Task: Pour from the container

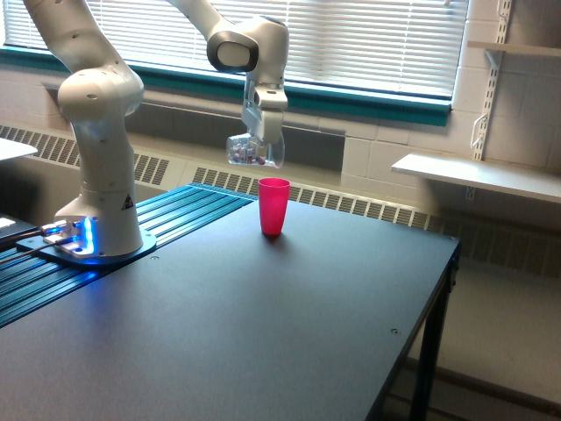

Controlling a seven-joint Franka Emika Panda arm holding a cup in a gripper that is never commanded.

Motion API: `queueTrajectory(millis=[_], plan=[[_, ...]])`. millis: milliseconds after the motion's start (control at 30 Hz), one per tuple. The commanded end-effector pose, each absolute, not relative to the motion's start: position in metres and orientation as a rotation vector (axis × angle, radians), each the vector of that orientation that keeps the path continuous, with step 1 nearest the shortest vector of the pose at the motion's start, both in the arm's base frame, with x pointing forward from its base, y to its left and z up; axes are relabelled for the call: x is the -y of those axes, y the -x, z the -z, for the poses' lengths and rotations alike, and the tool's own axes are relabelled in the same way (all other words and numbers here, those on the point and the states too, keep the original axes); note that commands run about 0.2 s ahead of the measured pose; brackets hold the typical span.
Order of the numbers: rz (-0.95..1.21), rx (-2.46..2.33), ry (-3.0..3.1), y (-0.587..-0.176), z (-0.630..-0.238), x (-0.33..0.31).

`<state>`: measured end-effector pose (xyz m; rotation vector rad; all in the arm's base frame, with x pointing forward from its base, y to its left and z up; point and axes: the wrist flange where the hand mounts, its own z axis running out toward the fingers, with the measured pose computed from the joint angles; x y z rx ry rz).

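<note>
A: In the exterior view, where is the container?

B: The container (255, 151) hangs in the air, tipped on its side, clamped in the gripper (263, 139) — small dark and reddish bits show through its clear wall. It sits above and toward the exterior view's left of the pink cup (273, 206), not touching it.

A: Anything standing between them?

B: Only open air. The pink cup stands upright on the dark table (263, 333), alone on its far part. The arm's white base (98, 175) stands well apart at the exterior view's left, on a ribbed blue mat (175, 219); window blinds (368, 39) and a wall shelf (478, 175) lie behind
</note>
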<state>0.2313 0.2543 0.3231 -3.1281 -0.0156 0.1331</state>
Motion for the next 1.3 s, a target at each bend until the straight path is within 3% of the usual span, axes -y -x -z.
queueTrajectory(millis=[33, 1300], plan=[[-0.189, 0.005, 3.19, -0.226, -0.316, -0.252], [-0.392, -0.03, 3.161, -0.239, -0.3, -0.266]])
